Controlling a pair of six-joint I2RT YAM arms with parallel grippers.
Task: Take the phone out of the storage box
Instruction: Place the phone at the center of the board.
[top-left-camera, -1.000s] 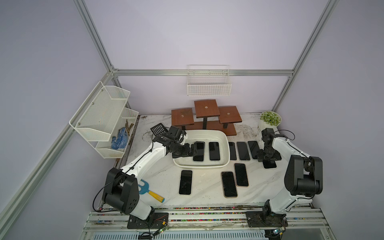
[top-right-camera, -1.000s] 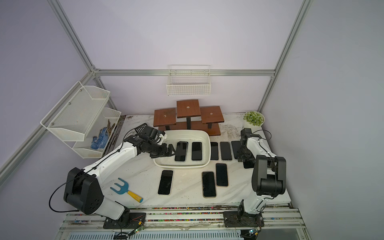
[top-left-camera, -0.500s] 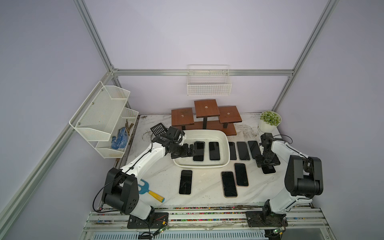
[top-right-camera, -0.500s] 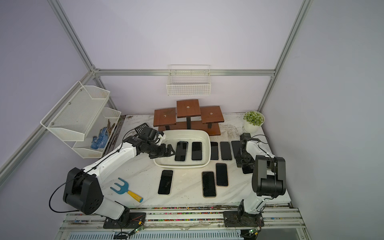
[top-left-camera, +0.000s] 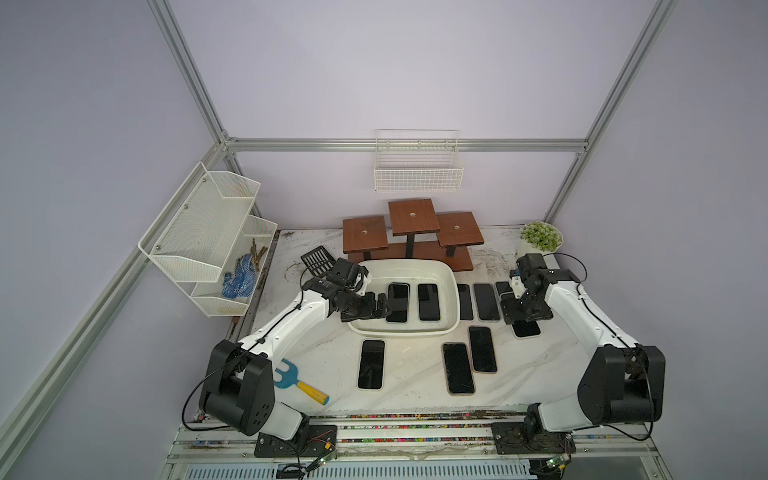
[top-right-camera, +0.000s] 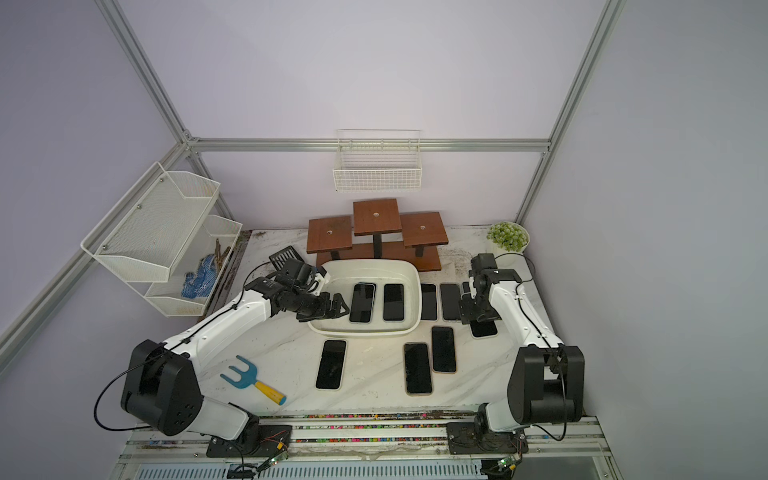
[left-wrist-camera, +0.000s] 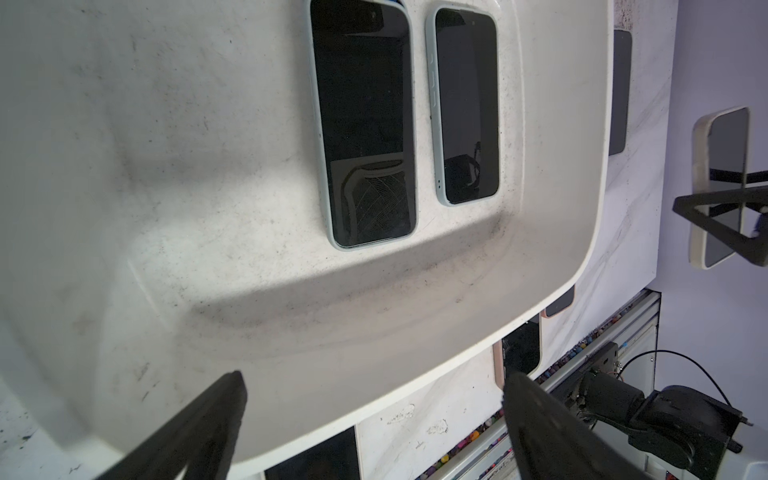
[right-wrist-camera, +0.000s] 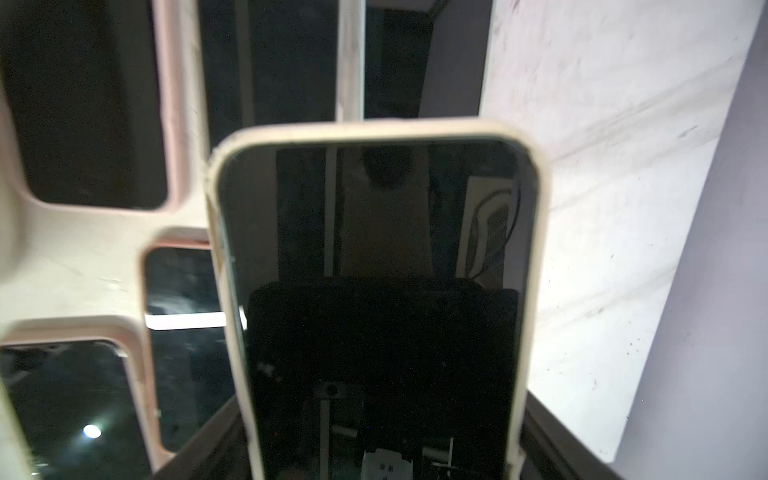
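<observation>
Left wrist view shows your left gripper (left-wrist-camera: 376, 378) wide open over the storage box (left-wrist-camera: 457, 332) wall, short of the nearer phone (left-wrist-camera: 365, 124). A second phone (left-wrist-camera: 467, 104) lies flat beside it, so two remain inside. Next, reach in and close across its long edges. Your right gripper (top-left-camera: 524, 319) clamps a cream-cased phone (right-wrist-camera: 374, 291) over the worktop (top-left-camera: 415, 399) — six more phones lie there.

Cream-cased phone (right-wrist-camera: 376, 249), lower end off-frame.

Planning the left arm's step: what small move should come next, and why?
Probably lower the left gripper onto the nearer phone in the storage box: its jaws stand open and empty beside it, and the right gripper holds a cream-cased phone.
</observation>
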